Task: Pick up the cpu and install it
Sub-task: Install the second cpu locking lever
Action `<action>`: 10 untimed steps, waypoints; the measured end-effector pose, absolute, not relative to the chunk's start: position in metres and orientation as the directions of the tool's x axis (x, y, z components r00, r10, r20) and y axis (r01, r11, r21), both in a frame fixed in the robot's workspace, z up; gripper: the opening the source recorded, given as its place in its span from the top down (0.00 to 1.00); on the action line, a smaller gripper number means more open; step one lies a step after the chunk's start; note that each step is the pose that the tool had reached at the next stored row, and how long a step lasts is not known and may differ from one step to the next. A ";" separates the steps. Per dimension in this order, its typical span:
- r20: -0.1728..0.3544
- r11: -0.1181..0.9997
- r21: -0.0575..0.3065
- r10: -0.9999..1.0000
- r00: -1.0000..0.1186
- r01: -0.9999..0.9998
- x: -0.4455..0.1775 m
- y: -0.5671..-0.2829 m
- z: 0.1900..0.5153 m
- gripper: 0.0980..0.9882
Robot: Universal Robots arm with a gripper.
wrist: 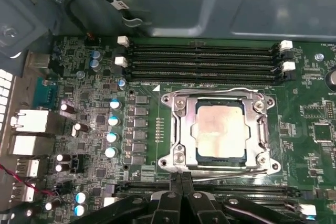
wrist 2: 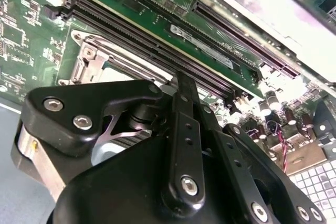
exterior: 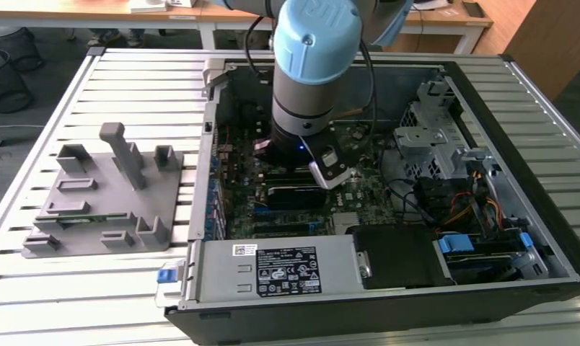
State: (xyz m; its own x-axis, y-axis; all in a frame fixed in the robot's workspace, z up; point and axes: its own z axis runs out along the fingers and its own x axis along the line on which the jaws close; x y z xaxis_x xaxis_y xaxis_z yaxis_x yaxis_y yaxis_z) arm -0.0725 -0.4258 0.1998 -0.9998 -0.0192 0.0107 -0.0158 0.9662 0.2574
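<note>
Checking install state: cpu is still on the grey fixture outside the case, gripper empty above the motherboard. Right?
Not quite. The first wrist view shows the cpu already seated in the motherboard socket, not on the grey fixture. The gripper is empty, fingers together, above the motherboard.

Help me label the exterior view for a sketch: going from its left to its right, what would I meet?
Grey fixture block → open computer case's near wall → robot arm over the motherboard → drive cage.
</note>
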 end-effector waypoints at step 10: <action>0.010 0.956 0.293 -0.019 -1.000 -0.016 -0.076 -0.427 0.195 0.99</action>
State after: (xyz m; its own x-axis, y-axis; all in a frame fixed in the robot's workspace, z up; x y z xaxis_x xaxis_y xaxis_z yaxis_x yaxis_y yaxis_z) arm -0.0759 -0.4267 0.1947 -0.9998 -0.0195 0.0100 -0.0157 0.9561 0.2927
